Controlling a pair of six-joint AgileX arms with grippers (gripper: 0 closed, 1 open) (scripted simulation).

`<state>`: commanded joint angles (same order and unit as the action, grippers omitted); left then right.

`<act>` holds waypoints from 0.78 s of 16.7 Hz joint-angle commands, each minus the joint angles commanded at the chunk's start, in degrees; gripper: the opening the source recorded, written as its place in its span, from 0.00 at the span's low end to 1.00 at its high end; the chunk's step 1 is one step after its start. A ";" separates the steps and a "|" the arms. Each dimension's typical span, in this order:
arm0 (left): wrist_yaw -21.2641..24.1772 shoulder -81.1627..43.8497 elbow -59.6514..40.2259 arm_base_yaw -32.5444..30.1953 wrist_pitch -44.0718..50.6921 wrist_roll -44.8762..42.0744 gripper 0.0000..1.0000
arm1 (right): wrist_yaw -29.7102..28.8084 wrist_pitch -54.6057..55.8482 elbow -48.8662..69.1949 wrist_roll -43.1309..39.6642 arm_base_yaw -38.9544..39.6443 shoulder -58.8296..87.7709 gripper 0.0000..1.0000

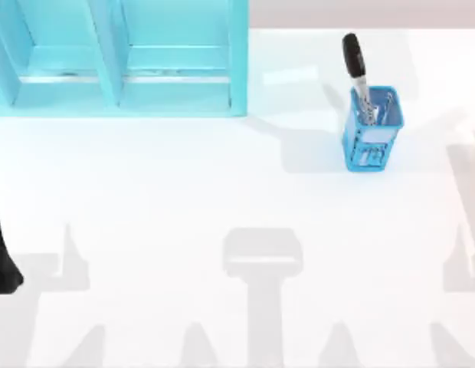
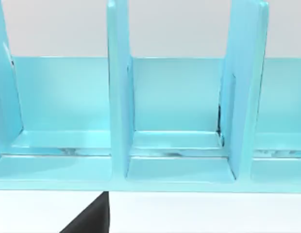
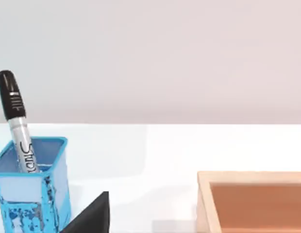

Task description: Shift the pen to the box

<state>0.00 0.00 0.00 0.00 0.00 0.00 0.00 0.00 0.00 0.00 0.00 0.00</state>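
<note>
Pen (image 1: pixel 355 67) upright in blue mesh basket (image 1: pixel 371 138), turquoise shelf unit (image 1: pixel 122 84) far left, wooden box (image 3: pixel 252 201) nearby, left arm (image 1: pixel 1 253) parked at left edge, both claws' opening cannot be told.

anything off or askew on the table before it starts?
Nothing stands out. The pen stands in the blue basket, leaning against its rim. The cyan shelf and wooden box look intact, with nothing spilled.
</note>
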 joint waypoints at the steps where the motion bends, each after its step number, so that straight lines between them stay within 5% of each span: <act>1: 0.00 0.00 0.00 0.00 0.00 0.00 1.00 | 0.00 0.00 0.00 0.00 0.00 0.00 1.00; 7: 0.00 0.00 0.00 0.00 0.00 0.00 1.00 | 4.46 -1.23 6.36 -2.69 0.00 8.99 1.00; 13: 0.00 0.00 0.00 0.00 0.00 0.00 1.00 | 15.69 -3.06 24.50 -8.97 -0.91 37.55 1.00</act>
<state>0.00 0.00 0.00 0.00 0.00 0.00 15.69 -3.06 24.50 -8.97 -0.91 37.55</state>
